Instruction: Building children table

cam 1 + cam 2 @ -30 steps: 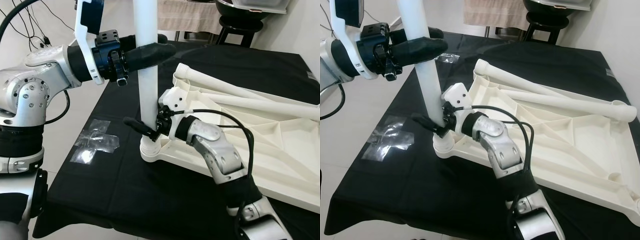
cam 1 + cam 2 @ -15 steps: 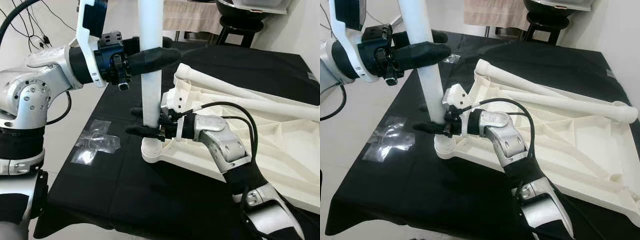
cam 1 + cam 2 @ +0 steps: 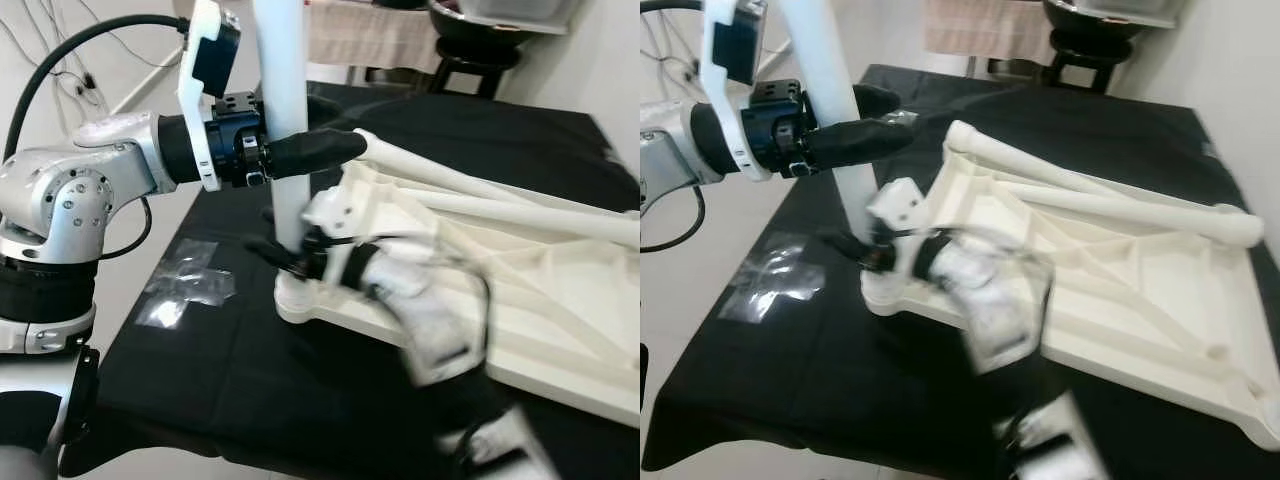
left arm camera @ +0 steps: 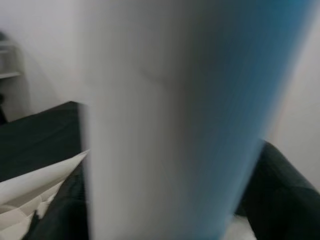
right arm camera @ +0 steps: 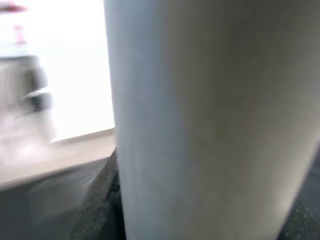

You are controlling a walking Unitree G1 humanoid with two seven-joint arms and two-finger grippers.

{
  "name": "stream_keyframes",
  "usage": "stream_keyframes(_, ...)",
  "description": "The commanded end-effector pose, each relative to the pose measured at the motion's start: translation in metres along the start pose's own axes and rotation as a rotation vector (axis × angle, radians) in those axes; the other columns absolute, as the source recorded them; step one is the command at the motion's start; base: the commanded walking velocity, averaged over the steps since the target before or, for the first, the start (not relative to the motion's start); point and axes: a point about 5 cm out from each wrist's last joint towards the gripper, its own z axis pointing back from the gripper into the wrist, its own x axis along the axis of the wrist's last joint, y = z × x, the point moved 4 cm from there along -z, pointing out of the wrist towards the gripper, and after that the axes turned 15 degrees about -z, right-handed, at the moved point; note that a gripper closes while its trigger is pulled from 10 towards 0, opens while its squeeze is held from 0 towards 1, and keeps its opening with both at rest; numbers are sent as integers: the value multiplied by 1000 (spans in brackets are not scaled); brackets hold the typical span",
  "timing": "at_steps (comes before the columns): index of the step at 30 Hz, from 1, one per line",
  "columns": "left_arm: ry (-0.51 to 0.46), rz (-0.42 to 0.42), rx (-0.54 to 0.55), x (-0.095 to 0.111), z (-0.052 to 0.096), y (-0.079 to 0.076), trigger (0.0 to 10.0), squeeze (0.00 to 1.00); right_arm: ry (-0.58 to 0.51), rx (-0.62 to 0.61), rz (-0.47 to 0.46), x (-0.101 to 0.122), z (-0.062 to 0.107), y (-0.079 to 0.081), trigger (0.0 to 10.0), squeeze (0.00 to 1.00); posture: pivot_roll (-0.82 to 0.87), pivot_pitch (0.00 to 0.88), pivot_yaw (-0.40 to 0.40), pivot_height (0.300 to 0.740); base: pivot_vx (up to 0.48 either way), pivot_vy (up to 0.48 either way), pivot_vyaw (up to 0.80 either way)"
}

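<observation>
- A white plastic children's table top lies upside down on a black cloth-covered table, its ribbed underside facing up.
- A long white cylindrical table leg stands upright in the socket at the near left corner of the table top, rising out of the top of the head views.
- The left gripper is at mid-height on this upright leg, its black fingers pinching the tube from both sides; one finger runs across the front of the leg and another shows behind it.
- In the left wrist view the white leg stands very close and blurred between the dark fingers.
- The right gripper is low on the same leg, just above the corner socket. Its arm is smeared by motion blur, so I cannot tell whether its fingers are spread or pressed on the tube.
- The right wrist view has the leg very close, with a dark finger beside it.
- Two more white tubular legs lie flat across the upturned table top: one along the far edge, another slanting toward the right corner.
- Crossed strips of clear tape are stuck to the black cloth, left of the corner socket and apart from it.
- A dark stool stands beyond the table's far edge.
</observation>
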Motion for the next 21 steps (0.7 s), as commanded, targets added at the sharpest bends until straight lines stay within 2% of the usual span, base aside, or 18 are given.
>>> stream_keyframes(1, 11, -6, 12, 1, 2, 2, 10000, 0, 188, -179, 31, -47, 14, -12, 0, 0, 74, 194, -63, 740, 0, 0, 0)
stream_keyframes(2, 11, -2, 16, 1, 3, 3, 10000, 0, 185, -179, 11, -50, 18, 3, 0, 0, 74, 194, -63, 740, 0, 0, 0)
stream_keyframes(4, 11, -2, 16, 1, 3, 3, 10000, 0, 185, -179, 11, -50, 18, 3, 0, 0, 74, 194, -63, 740, 0, 0, 0)
stream_keyframes(5, 13, -4, 17, 1, 2, 5, 10000, 0, 173, -148, -6, -48, 13, 10, 0, 0, 69, 178, -57, 740, 0, 0, 0)
stream_keyframes(7, 17, -15, 17, 1, 2, 7, 10000, 0, 153, -156, -8, -42, -1, -1, 0, 0, 65, 171, -59, 740, 0, 0, 0)
stream_keyframes(9, 14, -17, 16, 2, 1, 8, 10000, 0, 147, -164, 1, -38, -6, -11, 0, 0, 60, 171, -59, 740, 0, 0, 0)
stream_keyframes(10, 13, -16, 16, 3, 1, 8, 902, 0, 146, -168, 6, -37, -7, -14, 0, 0, 59, 171, -60, 740, 0, 0, 0)
stream_keyframes(12, 11, -15, 15, 3, 2, 8, 902, 0, 144, -171, 10, -36, -6, -15, 0, 0, 59, 171, -60, 740, 0, 0, 0)
stream_keyframes(13, 8, -12, 13, 3, 3, 7, 0, 0, 151, -185, 12, -36, -4, -14, 0, 0, 53, 172, -59, 740, 0, 0, 0)
stream_keyframes(16, 7, -10, 14, 4, 3, 7, 0, 0, 157, -207, 13, -36, -3, -13, 0, 0, 53, 172, -59, 740, 0, 0, 0)
stream_keyframes(17, 6, -9, 11, 3, 2, 6, 0, 0, 155, -208, 15, -34, -2, -10, 10000, 0, 54, 176, -58, 740, 0, 0, 0)
stream_keyframes(19, 5, -8, 7, 3, 2, 6, 0, 0, 132, -184, 7, -30, -2, -7, 10000, 0, 54, 176, -57, 740, 0, 0, 0)
stream_keyframes(20, 4, -7, 3, 3, 2, 5, 0, 0, 88, -139, 5, -21, -4, -5, 10000, 59, 56, 178, -56, 740, 0, 0, 0)
stream_keyframes(21, 3, -6, -1, 3, 2, 5, 0, 0, 58, -66, -5, -12, -6, -1, 10000, 1000, 56, 178, -56, 740, 0, 0, 0)
